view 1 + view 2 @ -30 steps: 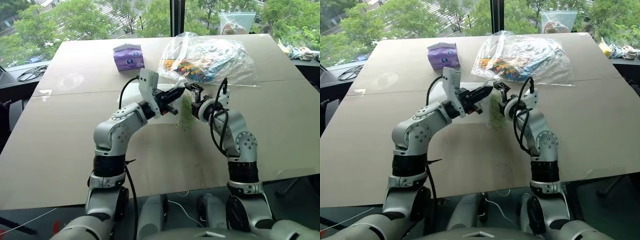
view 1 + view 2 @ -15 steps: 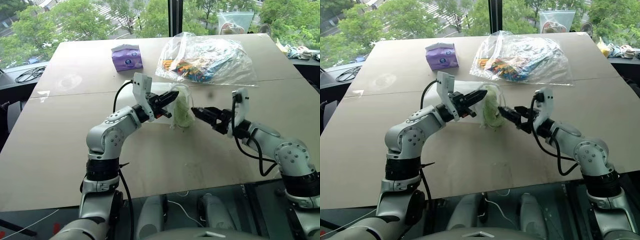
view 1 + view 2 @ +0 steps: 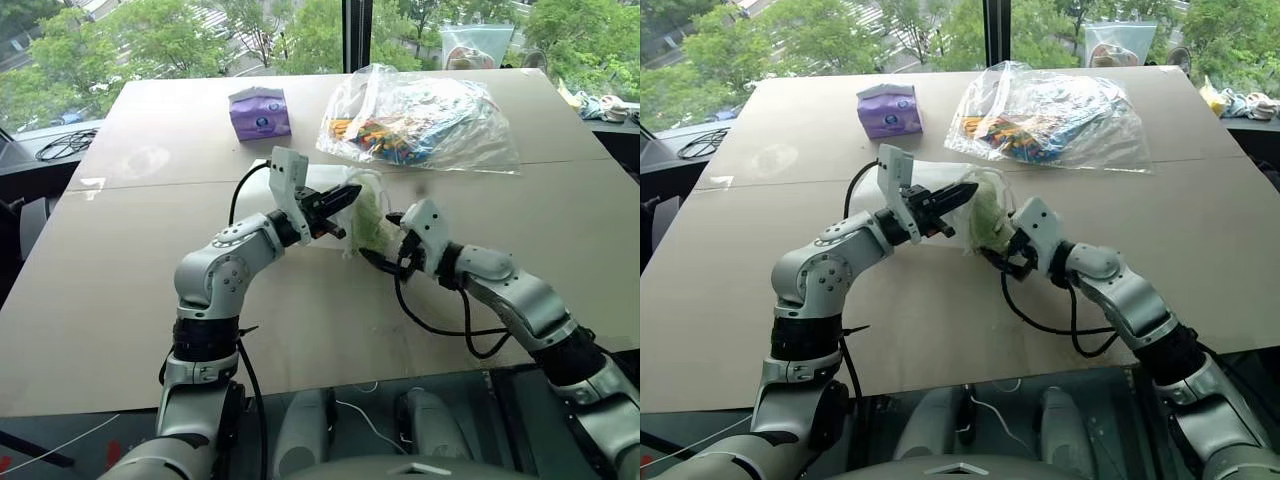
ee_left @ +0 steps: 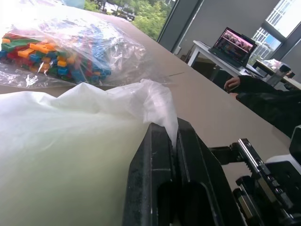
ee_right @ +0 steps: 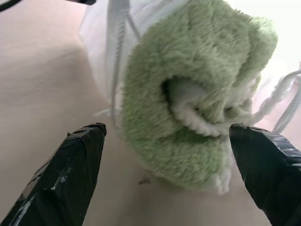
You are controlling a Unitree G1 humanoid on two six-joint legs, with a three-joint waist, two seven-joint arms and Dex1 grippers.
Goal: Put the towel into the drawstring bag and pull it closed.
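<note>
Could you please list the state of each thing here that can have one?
towel: rolled, sticking out of the bag's mouth.
drawstring bag: mouth open, cords slack, rim pinched and held up.
left gripper: shut on the bag's rim.
right gripper: open, fingers either side of the towel.
clear plastic bag: lying on the table, full of colourful pieces.

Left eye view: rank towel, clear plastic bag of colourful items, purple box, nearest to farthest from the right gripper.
1. towel: right in front of the open right gripper.
2. clear plastic bag: farther back on the table.
3. purple box: far back, toward the robot's left.
</note>
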